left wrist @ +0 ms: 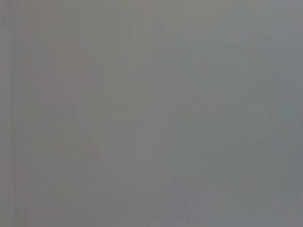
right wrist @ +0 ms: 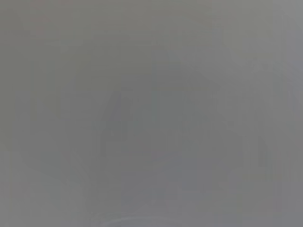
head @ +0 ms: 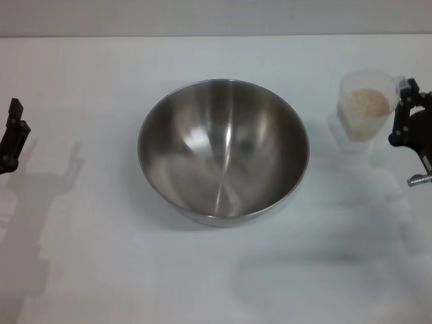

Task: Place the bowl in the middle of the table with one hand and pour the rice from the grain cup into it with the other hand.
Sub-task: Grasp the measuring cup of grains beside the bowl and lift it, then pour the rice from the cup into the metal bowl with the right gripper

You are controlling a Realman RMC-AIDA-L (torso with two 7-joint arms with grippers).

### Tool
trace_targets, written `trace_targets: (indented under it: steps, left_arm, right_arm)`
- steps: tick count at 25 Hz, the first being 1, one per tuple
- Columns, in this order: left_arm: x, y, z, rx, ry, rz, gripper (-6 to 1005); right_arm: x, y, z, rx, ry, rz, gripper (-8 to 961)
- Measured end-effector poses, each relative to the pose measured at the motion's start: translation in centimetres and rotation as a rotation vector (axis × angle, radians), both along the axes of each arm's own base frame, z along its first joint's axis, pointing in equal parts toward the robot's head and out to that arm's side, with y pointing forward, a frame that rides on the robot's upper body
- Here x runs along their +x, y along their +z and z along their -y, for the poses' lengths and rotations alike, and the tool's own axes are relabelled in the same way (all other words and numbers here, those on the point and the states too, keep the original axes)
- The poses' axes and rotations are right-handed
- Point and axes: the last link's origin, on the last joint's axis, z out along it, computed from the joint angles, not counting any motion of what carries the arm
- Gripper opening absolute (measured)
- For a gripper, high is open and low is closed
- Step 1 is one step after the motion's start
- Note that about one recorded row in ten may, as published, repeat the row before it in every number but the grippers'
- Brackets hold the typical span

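The bowl (head: 223, 152) is a large shiny steel bowl standing upright and empty in the middle of the white table (head: 94, 81). The grain cup (head: 365, 102), clear plastic with off-white rice (head: 366, 103) inside, is at the right, upright or barely tilted, and seems to hang just above the table. My right gripper (head: 403, 111) holds it by its right side, well right of the bowl. My left gripper (head: 13, 135) is at the left edge, far from the bowl and holding nothing. Both wrist views show only flat grey.
Soft shadows of both arms lie on the table at the left and at the front right. The table's far edge runs along the top of the head view.
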Motion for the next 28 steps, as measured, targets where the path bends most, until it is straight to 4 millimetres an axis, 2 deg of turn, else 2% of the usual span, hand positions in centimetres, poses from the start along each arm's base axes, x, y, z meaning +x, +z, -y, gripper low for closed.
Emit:
trace_targets:
  steps: [7, 11, 12, 13, 15, 16, 17, 23, 28]
  left_arm:
    - [-0.1, 0.0, 0.2, -0.001, 0.005, 0.000, 806]
    - [0.0, -0.2, 0.2, -0.005, 0.003, 0.001, 806]
    - [0.0, -0.2, 0.2, -0.008, 0.002, 0.001, 806]
    - [0.0, -0.3, 0.3, -0.010, 0.001, 0.001, 806]
    - [0.0, -0.3, 0.3, -0.012, 0.000, 0.001, 806]
    - [0.0, -0.3, 0.3, -0.012, 0.001, 0.001, 806]
    - [0.0, -0.3, 0.3, -0.013, 0.001, 0.001, 806]
    - [0.1, -0.4, 0.3, -0.015, 0.001, 0.002, 806]
    - [0.0, -0.4, 0.3, -0.016, 0.002, 0.002, 806]
  right_arm:
    - [-1.7, 0.6, -1.0, 0.041, 0.084, -0.012, 16]
    - [-3.7, 1.1, -2.0, 0.075, 0.181, -0.012, 15]
    - [-4.8, 1.0, -2.5, 0.091, 0.229, 0.021, 15]
    - [-4.8, 1.0, -2.5, 0.091, 0.229, 0.021, 15]
    - [-6.1, 0.4, -2.9, 0.101, 0.271, 0.082, 15]
    - [-7.4, -0.5, -3.4, 0.105, 0.303, 0.165, 14]
    - [-7.4, -0.5, -3.4, 0.105, 0.303, 0.165, 14]
    - [-10.1, -3.3, -3.7, 0.151, 0.357, 0.500, 14]
    - [-11.1, -4.3, -3.0, 0.232, 0.384, 0.716, 14]
